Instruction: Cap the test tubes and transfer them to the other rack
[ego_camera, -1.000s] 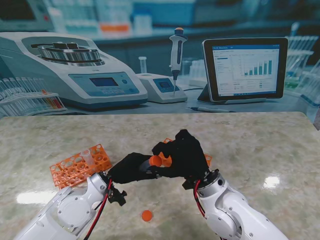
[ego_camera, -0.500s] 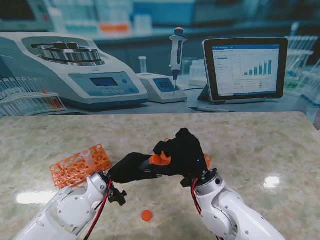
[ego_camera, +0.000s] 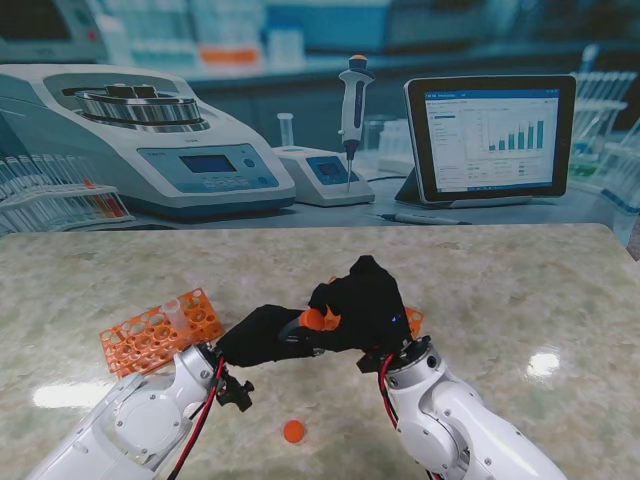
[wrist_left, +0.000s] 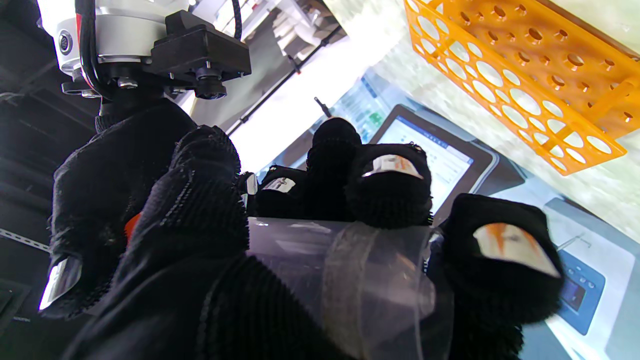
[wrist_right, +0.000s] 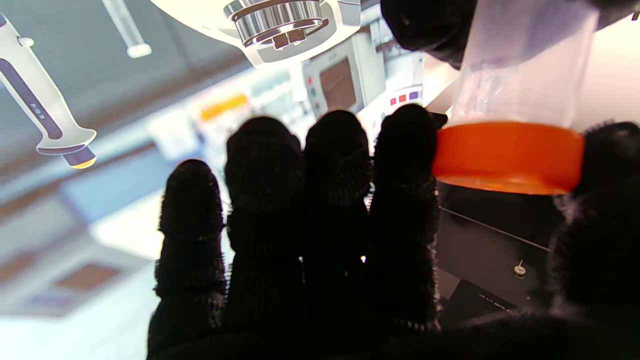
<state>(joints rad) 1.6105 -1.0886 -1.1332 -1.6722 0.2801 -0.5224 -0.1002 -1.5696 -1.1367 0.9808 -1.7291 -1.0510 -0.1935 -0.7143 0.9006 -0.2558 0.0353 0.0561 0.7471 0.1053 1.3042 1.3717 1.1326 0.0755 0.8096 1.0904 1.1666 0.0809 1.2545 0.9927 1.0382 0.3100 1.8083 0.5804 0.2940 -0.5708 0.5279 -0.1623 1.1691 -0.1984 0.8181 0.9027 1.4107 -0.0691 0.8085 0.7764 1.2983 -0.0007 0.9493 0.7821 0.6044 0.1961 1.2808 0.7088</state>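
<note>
My left hand (ego_camera: 262, 335) is shut on a clear test tube (wrist_left: 350, 270), held level above the table. My right hand (ego_camera: 365, 300) meets it from the right, pinching an orange cap (ego_camera: 316, 319) between thumb and forefinger. In the right wrist view the orange cap (wrist_right: 507, 157) sits on the mouth of the test tube (wrist_right: 520, 65). An orange rack (ego_camera: 150, 338) lies to the left with one clear tube (ego_camera: 175, 310) standing in it. A second orange rack (ego_camera: 414, 320) is mostly hidden behind my right hand; its empty holes show in the left wrist view (wrist_left: 515, 75).
A loose orange cap (ego_camera: 293, 431) lies on the marble table (ego_camera: 520, 290), nearer to me than the hands. Behind the table's far edge is a backdrop of lab gear: a centrifuge (ego_camera: 140, 140), a pipette (ego_camera: 352, 110), a tablet (ego_camera: 490, 135).
My right hand has closed a little and the cap sits much as before on the tube's end. The left hand holds still.
</note>
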